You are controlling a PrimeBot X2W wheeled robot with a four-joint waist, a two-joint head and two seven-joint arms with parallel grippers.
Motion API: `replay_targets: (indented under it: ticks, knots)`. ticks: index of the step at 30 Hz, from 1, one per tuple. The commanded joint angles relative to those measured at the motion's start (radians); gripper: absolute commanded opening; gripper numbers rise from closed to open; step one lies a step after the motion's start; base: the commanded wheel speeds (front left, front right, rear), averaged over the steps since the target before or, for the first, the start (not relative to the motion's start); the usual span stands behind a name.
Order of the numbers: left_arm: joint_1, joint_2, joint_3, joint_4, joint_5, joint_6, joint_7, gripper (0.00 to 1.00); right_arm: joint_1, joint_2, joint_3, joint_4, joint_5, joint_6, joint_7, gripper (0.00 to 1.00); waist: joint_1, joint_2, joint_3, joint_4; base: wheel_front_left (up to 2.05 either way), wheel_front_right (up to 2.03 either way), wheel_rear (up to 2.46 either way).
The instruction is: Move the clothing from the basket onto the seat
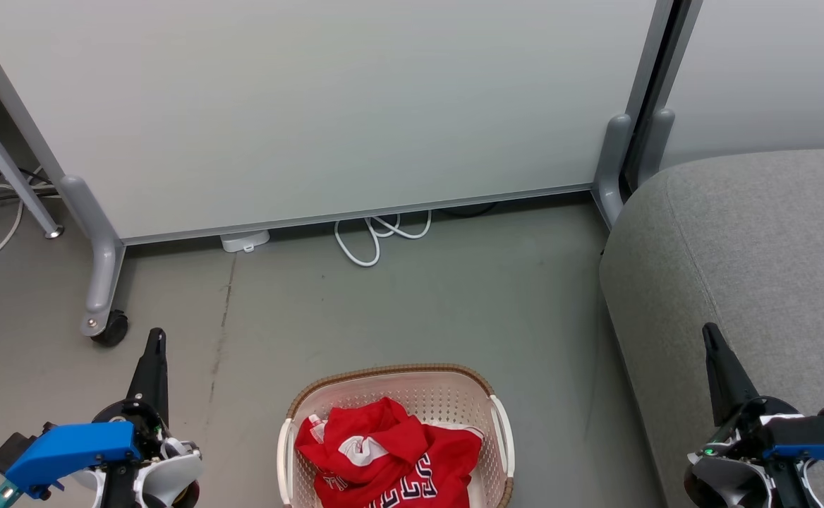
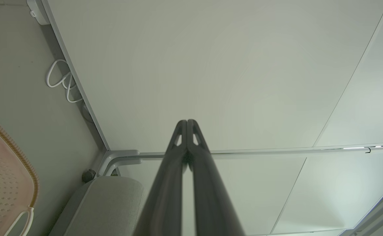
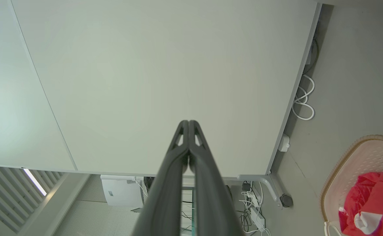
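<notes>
One basket (image 1: 398,368), one heap of clothing (image 1: 384,451), one seat (image 1: 758,247) and two hands: that is my count from the head camera. The basket stands on the grey floor (image 1: 454,303) at 6 o'clock of the frame, its white handles at 9 and 3 o'clock. Its near end is cut by the picture's edge, so I cannot call its long axis. The clothing lies bunched inside it, red with white trim, the block lettering slanting up toward 2 o'clock. How many garments make up the heap I cannot tell.

The seat fills the 3 o'clock side, apart from the basket, its edge running from 12 to 6 and its rounded corner turned toward 11 o'clock.

My left hand (image 1: 155,339) hangs at 8 o'clock and my right hand (image 1: 712,339) at 4 o'clock over the seat's edge. Both point roughly to 12, each with its two fingers pressed together on nothing, as the wrist cameras confirm.

Behind stands a white partition (image 1: 313,106) on one visible caster (image 1: 111,329), with one looped white cable (image 1: 377,240) at its foot.
</notes>
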Motion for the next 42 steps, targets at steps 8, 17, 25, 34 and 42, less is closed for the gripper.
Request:
replay_targets:
  ticks: [8,17,25,34,42]
  knots:
    - [-0.01,-0.001,0.001,-0.004,-0.002,-0.002,0.002,0.0,-0.011,-0.006,-0.001,0.001,0.002,0.0,0.002,0.0,0.0,0.0,0.0,0.0,0.0,0.0,0.0]
    - [-0.01,-0.001,0.001,-0.004,-0.002,-0.002,0.002,0.0,-0.011,-0.006,-0.001,0.001,0.002,0.0,0.002,0.0,0.0,0.0,0.0,0.0,0.0,0.0,0.0]
    - [0.01,-0.002,-0.001,0.013,0.0,0.0,-0.002,1.0,0.01,0.002,0.001,0.012,0.0,0.0,-0.001,1.0,0.0,0.0,0.0,0.0,0.0,0.0,0.0]
    - [0.035,-0.007,-0.029,0.034,0.024,0.003,-0.035,1.0,0.034,0.006,0.031,0.025,-0.02,-0.001,-0.033,1.0,0.0,0.0,0.0,0.0,0.0,0.0,0.0]
    - [0.03,-0.006,-0.056,0.019,0.137,0.018,-0.073,1.0,0.028,0.004,0.045,0.027,-0.14,-0.001,-0.073,1.0,0.0,0.0,0.001,0.0,0.0,0.0,0.0]
